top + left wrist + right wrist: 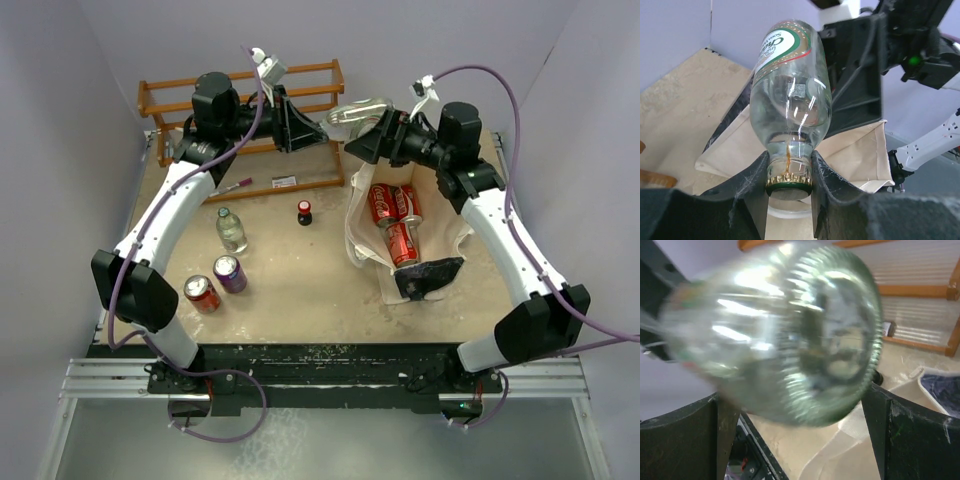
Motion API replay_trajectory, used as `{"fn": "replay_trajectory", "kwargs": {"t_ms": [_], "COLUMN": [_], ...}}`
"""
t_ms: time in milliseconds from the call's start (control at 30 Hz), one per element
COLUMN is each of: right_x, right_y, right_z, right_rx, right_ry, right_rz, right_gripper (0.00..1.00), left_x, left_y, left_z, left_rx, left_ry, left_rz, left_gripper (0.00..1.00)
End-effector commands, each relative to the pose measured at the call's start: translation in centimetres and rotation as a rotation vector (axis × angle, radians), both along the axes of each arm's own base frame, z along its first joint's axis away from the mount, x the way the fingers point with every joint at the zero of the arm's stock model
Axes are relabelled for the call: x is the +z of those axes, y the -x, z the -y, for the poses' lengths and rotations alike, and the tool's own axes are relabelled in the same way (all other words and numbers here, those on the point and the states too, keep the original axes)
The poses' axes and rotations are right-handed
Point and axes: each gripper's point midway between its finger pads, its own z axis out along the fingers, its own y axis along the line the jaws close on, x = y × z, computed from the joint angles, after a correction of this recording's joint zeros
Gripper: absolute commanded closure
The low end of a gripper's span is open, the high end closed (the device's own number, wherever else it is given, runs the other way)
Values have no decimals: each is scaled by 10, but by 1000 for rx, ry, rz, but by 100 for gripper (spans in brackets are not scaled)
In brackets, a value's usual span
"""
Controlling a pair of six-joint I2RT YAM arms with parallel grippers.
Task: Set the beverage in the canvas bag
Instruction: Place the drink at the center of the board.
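A clear glass bottle (790, 90) with a green crown cap is the beverage. It hangs on its side in the air at the back (357, 111). My left gripper (789, 167) is shut on its neck just above the cap (322, 129). The right gripper (795, 415) faces the bottle's base (800, 335) with its fingers (915, 435) spread wide on either side, not gripping (368, 138). The cream canvas bag (360, 215) lies open on the table below, black panel toward the front, with red cola cans (402, 243) inside. Its cloth (860, 155) shows under the bottle.
A wooden rack (240, 100) stands at the back left. On the table's left are a small clear plastic bottle (231, 230), a purple can (230, 273), a red can (202, 294), a small dark bottle (304, 212) and a pen (235, 186).
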Motion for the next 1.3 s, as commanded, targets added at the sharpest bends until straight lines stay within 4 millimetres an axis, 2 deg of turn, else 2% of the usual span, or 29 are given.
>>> {"fn": "replay_trajectory", "kwargs": {"t_ms": [0, 300, 400, 567, 833, 933, 967, 1000, 1167, 1267], "right_x": [-15, -4, 6, 18, 17, 26, 29, 31, 43, 46], "right_y": [0, -1, 1, 9, 16, 14, 12, 11, 10, 13], "right_z": [2, 2, 6, 14, 27, 32, 35, 37, 49, 54], "right_rx": [18, 21, 15, 21, 5, -23, -40, -49, -104, -128], "right_ry": [50, 55, 72, 114, 197, 214, 222, 228, 247, 257], "right_rz": [9, 48, 85, 138, 179, 206, 216, 221, 254, 269], "right_gripper": [2, 5, 6, 6, 7, 8, 8, 8, 9, 9], "left_x": [100, 95, 90, 79, 70, 52, 38, 33, -17, -32], "left_y": [40, 40, 39, 40, 51, 58, 61, 62, 82, 91], "left_z": [-9, -10, -13, -25, -52, -64, -70, -74, -101, -110], "left_rx": [-42, -32, -17, 33, 97, 115, 115, 119, 95, 64], "left_ry": [128, 99, 62, -11, -133, -243, -298, -339, -565, -649], "left_rz": [338, 346, 376, 384, 433, 450, 415, 430, 326, 262], "left_gripper": [100, 100, 100, 100, 100, 100, 100, 100, 100, 100]}}
